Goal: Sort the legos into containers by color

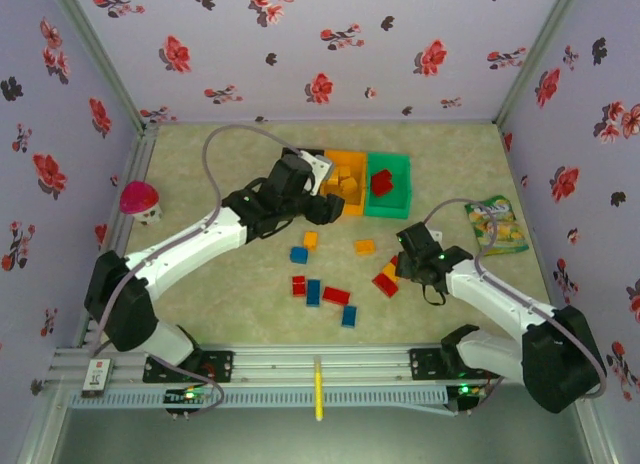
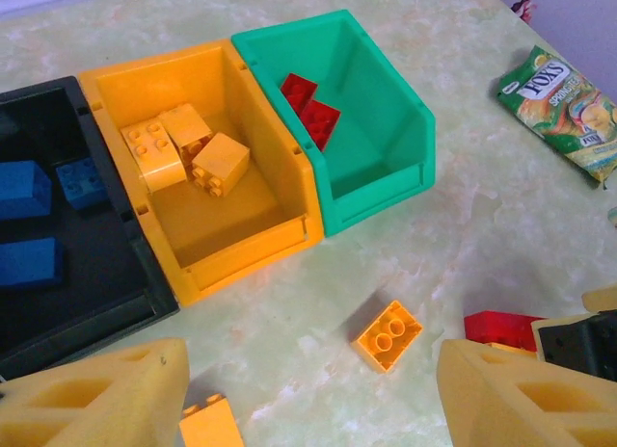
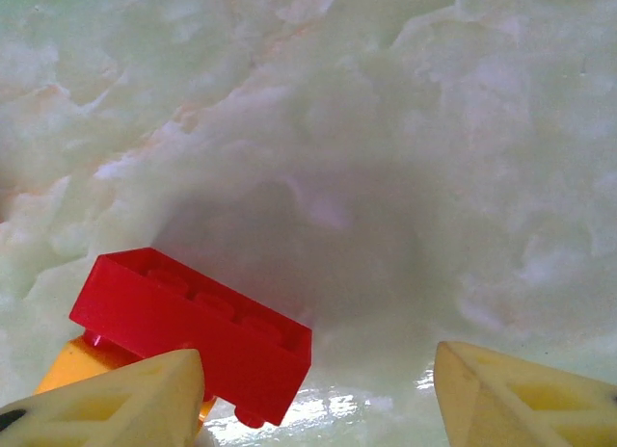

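Three containers stand in a row: a black bin (image 2: 87,302) with blue legos (image 2: 24,189), an orange bin (image 2: 241,245) with three orange-yellow legos (image 2: 220,163), and a green bin (image 2: 386,177) with red legos (image 2: 313,115). My left gripper (image 2: 308,404) hangs open just in front of them, over bare table between two orange legos (image 2: 388,335) (image 2: 210,423). My right gripper (image 3: 318,399) is open and low over the table. A red lego (image 3: 193,327) lies just inside its left finger (image 3: 106,404), resting on an orange one (image 3: 72,365). Loose legos (image 1: 313,292) lie mid-table.
A green snack packet (image 1: 495,224) lies at the right, near the green bin (image 1: 390,199). A pink-topped mushroom toy (image 1: 140,201) stands at the far left by the wall. Flowered walls close in the table on three sides.
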`<state>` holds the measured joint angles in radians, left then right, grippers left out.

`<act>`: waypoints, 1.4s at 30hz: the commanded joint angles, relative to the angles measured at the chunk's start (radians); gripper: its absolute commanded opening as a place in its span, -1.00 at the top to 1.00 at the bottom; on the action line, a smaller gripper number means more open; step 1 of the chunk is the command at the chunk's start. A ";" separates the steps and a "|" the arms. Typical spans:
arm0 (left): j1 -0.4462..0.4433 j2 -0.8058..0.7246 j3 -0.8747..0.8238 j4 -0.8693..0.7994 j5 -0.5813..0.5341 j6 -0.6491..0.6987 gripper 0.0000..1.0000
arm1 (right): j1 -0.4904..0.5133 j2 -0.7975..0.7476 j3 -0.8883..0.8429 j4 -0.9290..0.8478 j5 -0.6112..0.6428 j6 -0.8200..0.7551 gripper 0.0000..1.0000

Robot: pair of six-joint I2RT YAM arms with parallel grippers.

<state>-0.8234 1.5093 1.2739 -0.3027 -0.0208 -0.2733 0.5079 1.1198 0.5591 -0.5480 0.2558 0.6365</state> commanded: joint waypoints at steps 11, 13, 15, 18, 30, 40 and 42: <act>0.009 -0.031 -0.007 0.032 -0.035 -0.009 -0.38 | 0.010 0.067 0.019 0.039 -0.111 -0.024 -0.24; 0.009 -0.031 -0.009 0.032 -0.034 -0.009 -0.38 | 0.022 0.076 0.023 0.046 -0.118 -0.031 -0.25; 0.009 -0.030 -0.007 0.033 -0.034 -0.009 -0.38 | 0.029 0.084 0.027 0.054 -0.122 -0.035 -0.25; 0.009 -0.027 -0.007 0.032 -0.033 -0.009 -0.38 | 0.034 0.102 0.037 0.068 -0.131 -0.041 -0.25; 0.008 -0.030 -0.009 0.024 -0.034 -0.009 -0.38 | 0.020 0.203 0.096 0.082 -0.116 -0.067 -0.26; 0.009 -0.037 -0.016 0.017 -0.039 -0.008 -0.37 | -0.041 0.288 0.152 0.109 -0.153 -0.107 -0.08; 0.009 -0.040 -0.018 0.016 -0.040 -0.007 -0.37 | -0.043 0.297 0.162 0.112 -0.151 -0.111 -0.02</act>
<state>-0.8200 1.5028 1.2720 -0.2916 -0.0353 -0.2775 0.4728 1.4044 0.6846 -0.4431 0.1200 0.5480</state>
